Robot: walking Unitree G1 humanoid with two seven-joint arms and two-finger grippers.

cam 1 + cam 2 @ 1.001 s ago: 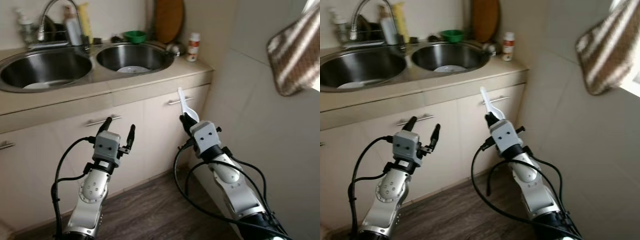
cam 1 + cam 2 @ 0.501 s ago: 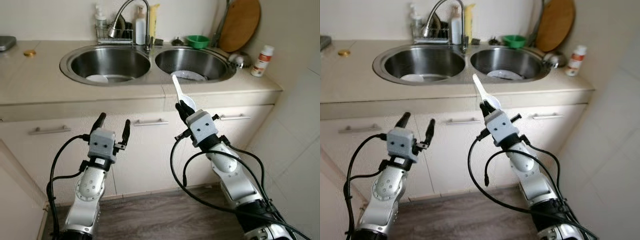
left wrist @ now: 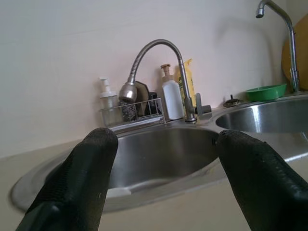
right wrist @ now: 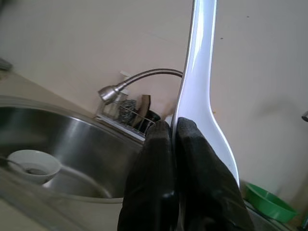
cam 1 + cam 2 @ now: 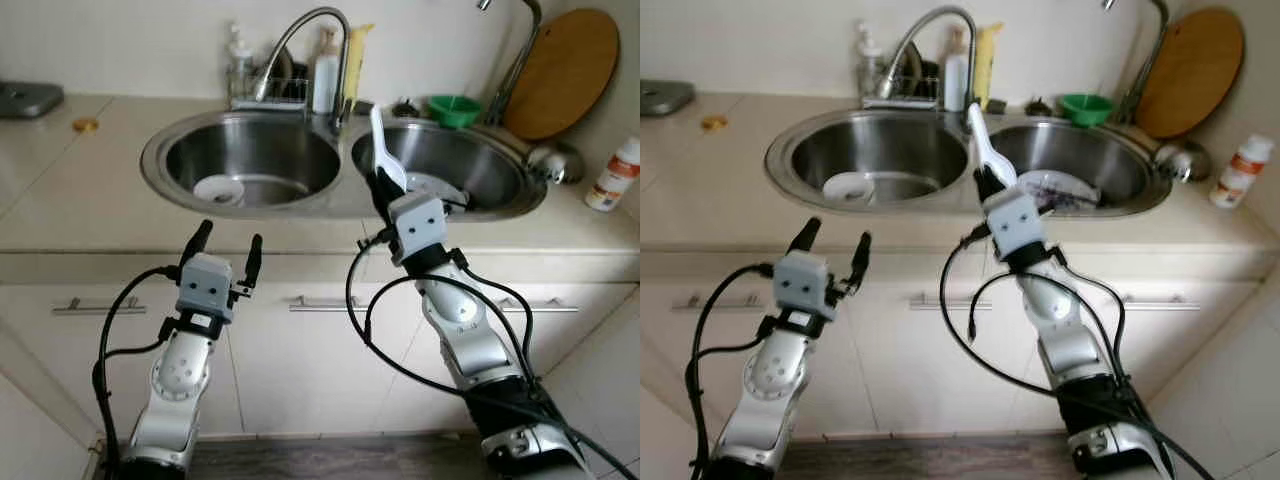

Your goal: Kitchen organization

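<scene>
the right tool (image 5: pixel 383 192) is clamping a white spoon (image 5: pixel 385 160) upright at frame centre, over the double sink (image 5: pixel 345 205); the left tool (image 5: pixel 226 250) is hovering apart, lower left, before the beige tabletop (image 5: pixel 70 200); a faucet (image 5: pixel 300 40) is standing against the pale wall.

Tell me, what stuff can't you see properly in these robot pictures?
- White spoon: in the right wrist view, its bowl end is hidden between the right gripper fingers, its handle tip cut by the edge.
- Plate in the right sink basin: partly behind the right gripper in the left eye view.
- White-capped bottle: label too small to read.
- Cutting board: cut by the edge.
- Soap bottles behind the faucet: labels unreadable.
</scene>
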